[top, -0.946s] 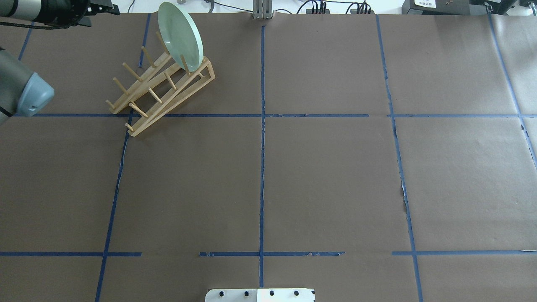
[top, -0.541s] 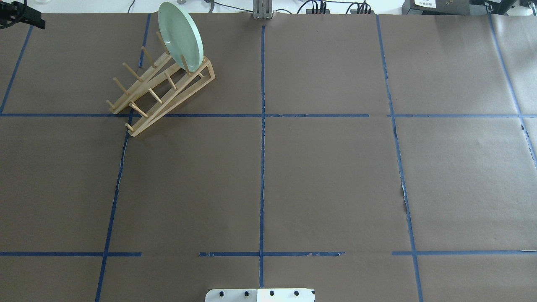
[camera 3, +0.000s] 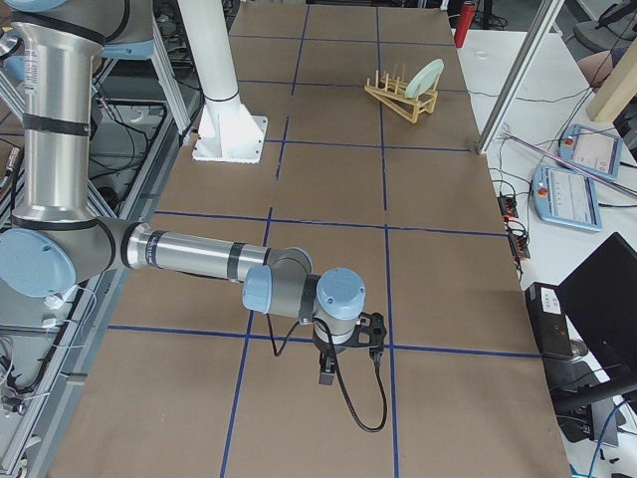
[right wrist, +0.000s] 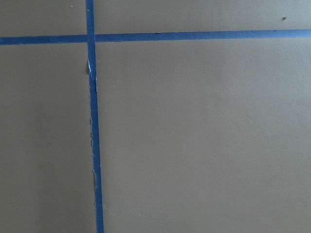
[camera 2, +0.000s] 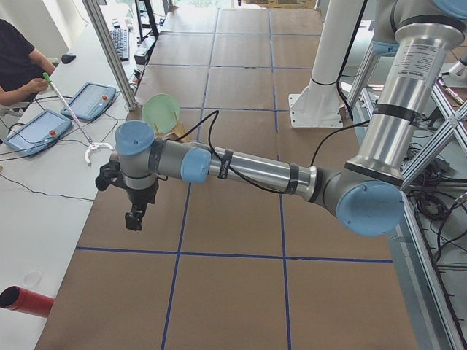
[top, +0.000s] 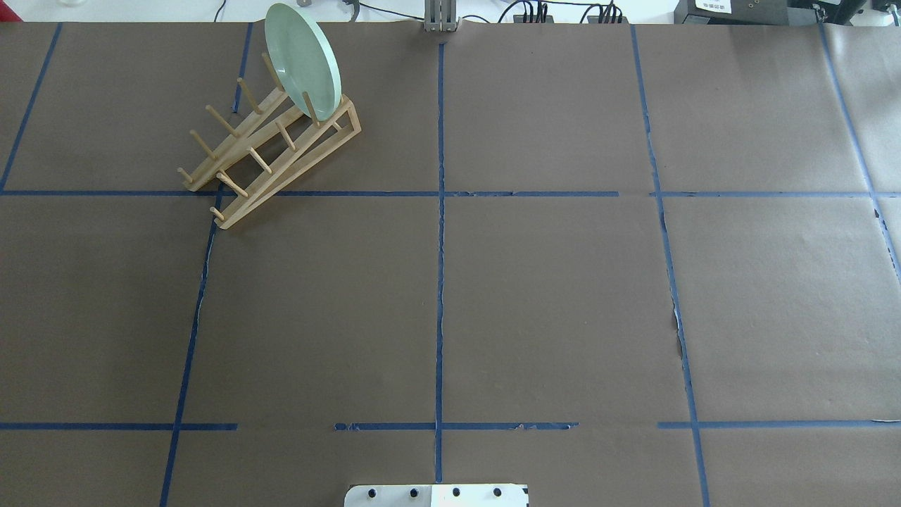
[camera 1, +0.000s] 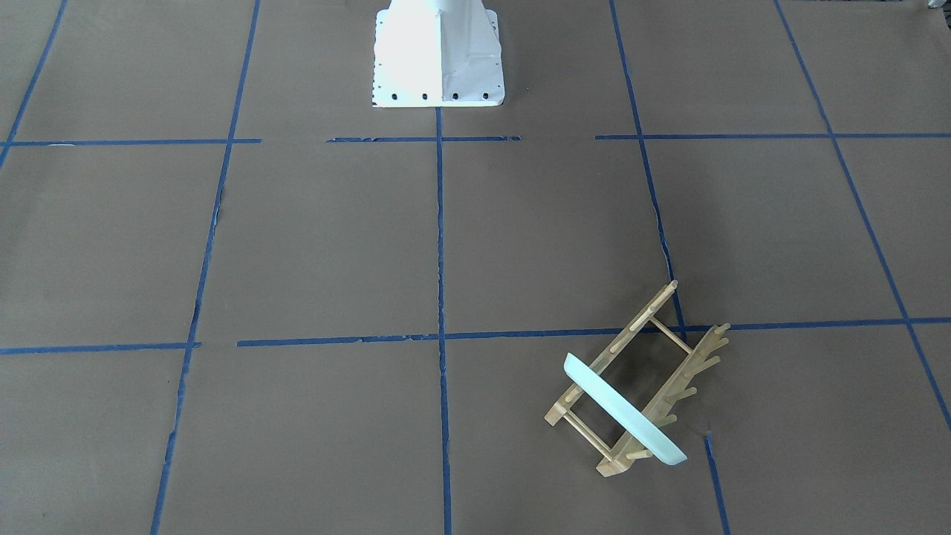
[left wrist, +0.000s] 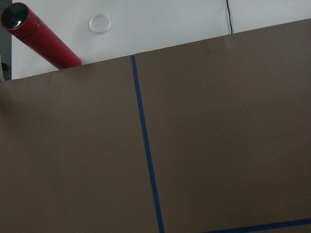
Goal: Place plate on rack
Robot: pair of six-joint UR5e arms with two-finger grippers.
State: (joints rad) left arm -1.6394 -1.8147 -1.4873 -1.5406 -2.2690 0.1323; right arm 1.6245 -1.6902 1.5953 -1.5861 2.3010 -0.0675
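Note:
The pale mint-green plate [top: 303, 60] stands on edge between the pegs at the far end of the light wooden rack [top: 267, 151], at the table's far left. Both show in the front-facing view, plate [camera 1: 620, 409] and rack [camera 1: 669, 357], and small in the right view [camera 3: 428, 75]. My left gripper [camera 2: 133, 219] shows only in the left side view, hanging over the table's left end, far from the rack; it is open. My right gripper [camera 3: 325, 376] shows only in the right side view, low over the table's right end; it is open.
A red cylinder [left wrist: 41, 36] and a clear ring [left wrist: 101, 22] lie just off the table's far edge, at the left. The white robot base [camera 1: 438, 52] stands at the near middle edge. An operator [camera 2: 18, 65] and teach pendants [camera 2: 36, 131] are at a side desk.
The left arm has drawn back out of the overhead view's upper left corner. The plate and the rack have not moved.

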